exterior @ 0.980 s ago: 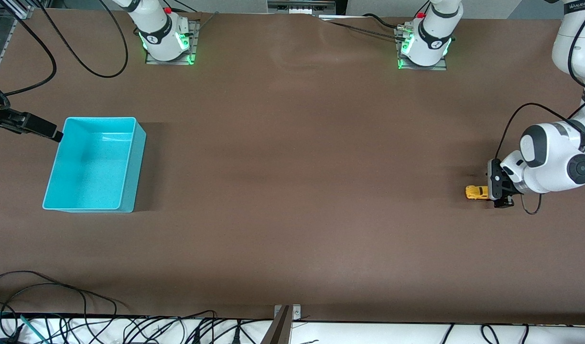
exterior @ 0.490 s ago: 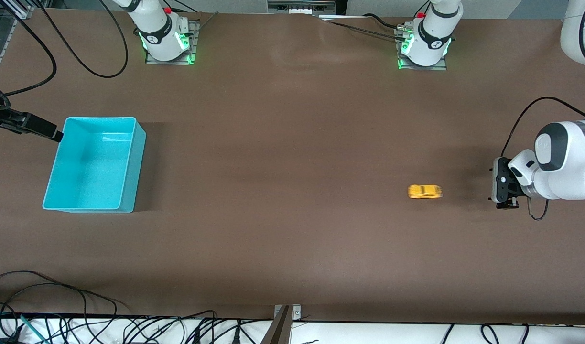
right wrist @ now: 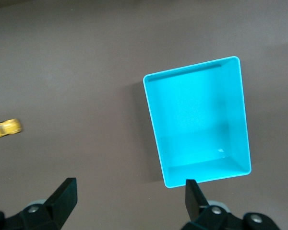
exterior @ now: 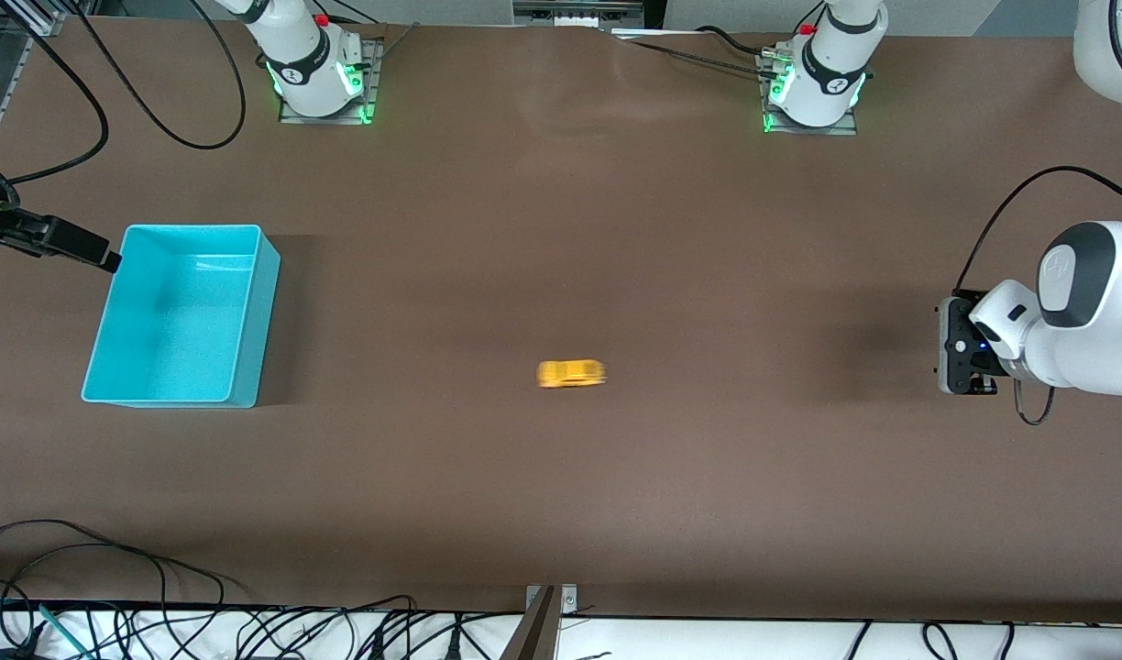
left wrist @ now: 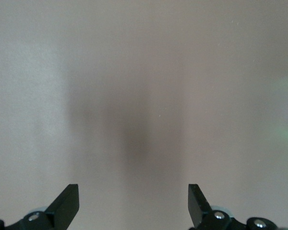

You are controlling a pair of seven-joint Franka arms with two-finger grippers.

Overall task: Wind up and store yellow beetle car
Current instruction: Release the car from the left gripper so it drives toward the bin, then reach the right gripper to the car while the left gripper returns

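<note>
Yellow beetle car (exterior: 571, 373) mid-table, free, blurred. Left gripper (exterior: 957, 346), right gripper (right wrist: 129, 203): jaws open, empty. No legible writing.

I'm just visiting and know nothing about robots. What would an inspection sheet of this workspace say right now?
Surface: brown table, flat.
Job's things: yellow car alone mid-table, blurred, held by nothing; turquoise bin toward the right arm's end, nothing in it.
Clutter: nothing seen.
Grippers: left gripper open over bare table at its arm's end; right gripper open above the bin's edge.
Cables: black loops along the table's near edge and by the bases.
Surroundings: two other white robot arms at the table's far edge.
</note>
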